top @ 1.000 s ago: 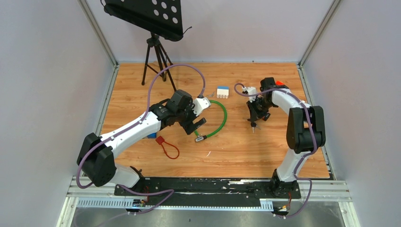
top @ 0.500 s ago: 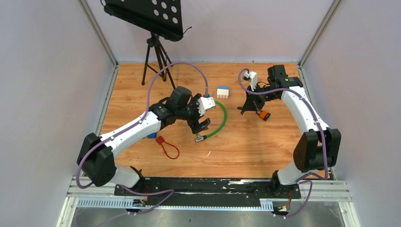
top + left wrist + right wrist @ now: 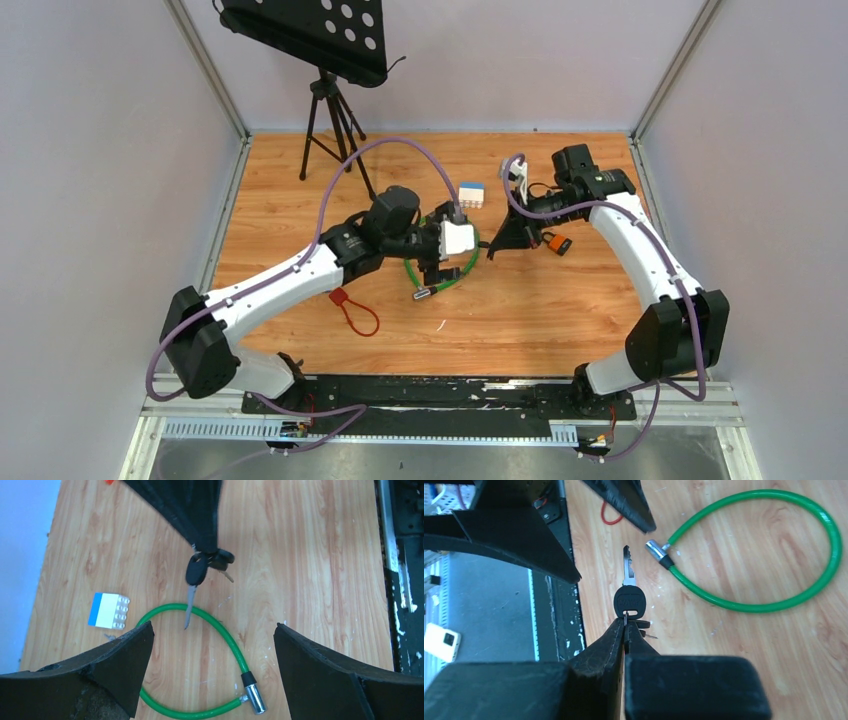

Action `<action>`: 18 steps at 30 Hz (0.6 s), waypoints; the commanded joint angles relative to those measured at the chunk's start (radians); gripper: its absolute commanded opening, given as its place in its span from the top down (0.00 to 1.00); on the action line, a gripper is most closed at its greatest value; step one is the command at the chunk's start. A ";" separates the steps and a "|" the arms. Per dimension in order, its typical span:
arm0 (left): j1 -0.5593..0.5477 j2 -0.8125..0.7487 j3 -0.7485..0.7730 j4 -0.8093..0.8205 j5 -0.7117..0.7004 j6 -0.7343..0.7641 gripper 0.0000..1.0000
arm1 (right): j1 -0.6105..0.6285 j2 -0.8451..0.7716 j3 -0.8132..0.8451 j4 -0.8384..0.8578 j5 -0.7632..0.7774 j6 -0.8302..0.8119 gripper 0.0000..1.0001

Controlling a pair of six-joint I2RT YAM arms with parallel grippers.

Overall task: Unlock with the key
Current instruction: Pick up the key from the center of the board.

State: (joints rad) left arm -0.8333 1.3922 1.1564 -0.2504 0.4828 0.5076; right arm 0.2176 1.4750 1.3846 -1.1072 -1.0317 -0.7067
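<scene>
- Right wrist view: the right gripper [image 3: 625,625] was pinched shut on the key [image 3: 629,600].
- The left gripper [image 3: 214,626] gaped wide above the green cable lock [image 3: 255,700].

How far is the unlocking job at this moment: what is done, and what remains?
Done: the right gripper is shut on the key, which hangs above the table. In hand: the left gripper hovers open over the green cable lock. Left: steady the lock, insert the key and turn it.

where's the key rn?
Key is pinched in the right tool; top view, centre table, just right of the cable lock, opposite the left tool.
</scene>
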 commanded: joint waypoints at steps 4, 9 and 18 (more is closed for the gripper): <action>-0.089 -0.061 -0.042 0.028 -0.115 0.197 0.06 | 0.034 -0.012 -0.057 -0.044 -0.142 -0.087 1.00; -0.107 -0.060 -0.055 0.037 -0.150 0.232 0.10 | 0.054 -0.010 -0.085 -0.054 -0.154 -0.106 1.00; -0.126 -0.025 -0.038 -0.005 -0.196 0.292 0.30 | 0.063 -0.015 -0.101 -0.059 -0.156 -0.113 1.00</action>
State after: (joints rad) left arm -0.9497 1.3636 1.1019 -0.2504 0.3046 0.7509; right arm 0.2749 1.4750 1.2831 -1.1660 -1.1336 -0.7807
